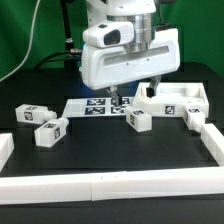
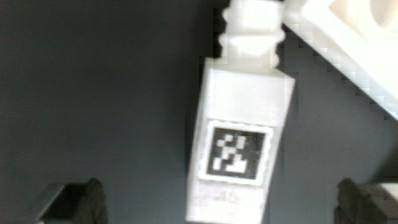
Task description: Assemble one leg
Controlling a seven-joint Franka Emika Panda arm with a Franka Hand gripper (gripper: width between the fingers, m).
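In the wrist view a white leg [image 2: 244, 120] with a black-and-white tag lies on the dark table. Its threaded end points toward the white tabletop part [image 2: 352, 40]. My gripper [image 2: 221, 205] is open above it, with one dark fingertip [image 2: 71, 203] on either side of the leg's tagged end, both well apart from it. In the exterior view my gripper [image 1: 131, 97] hangs low over the table beside the tabletop part [image 1: 178, 100], with a leg [image 1: 140, 121] just in front of it.
Other white legs lie at the exterior view's left [image 1: 30, 113], [image 1: 50, 132] and right [image 1: 195, 118]. The marker board [image 1: 92, 105] lies behind them. A white barrier [image 1: 110, 186] runs along the front and up the right side [image 1: 214, 136].
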